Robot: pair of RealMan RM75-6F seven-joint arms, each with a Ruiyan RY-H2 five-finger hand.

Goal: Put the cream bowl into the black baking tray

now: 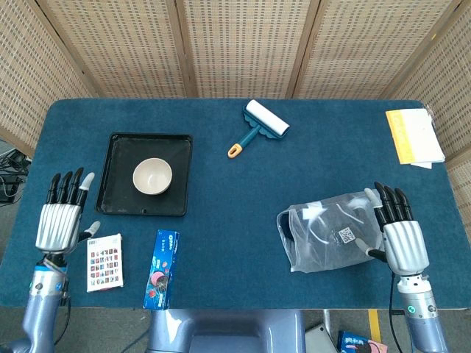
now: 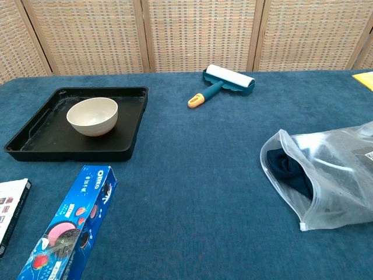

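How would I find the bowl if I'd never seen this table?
Look at the left side of the blue table for the flat black baking tray. The cream bowl sits upright inside it, alone. It is the only round, pale thing there; the Oreo box nearby is long and blue.

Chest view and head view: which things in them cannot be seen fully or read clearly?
- Both hands: outside the chest view; the head view alone shows the left hand and right hand.
- Dark item in the plastic bag: blurred by the film, identity unclear.
- Booklet: cut by the chest view's left edge.
- Yellow paper: cut by the right edge.
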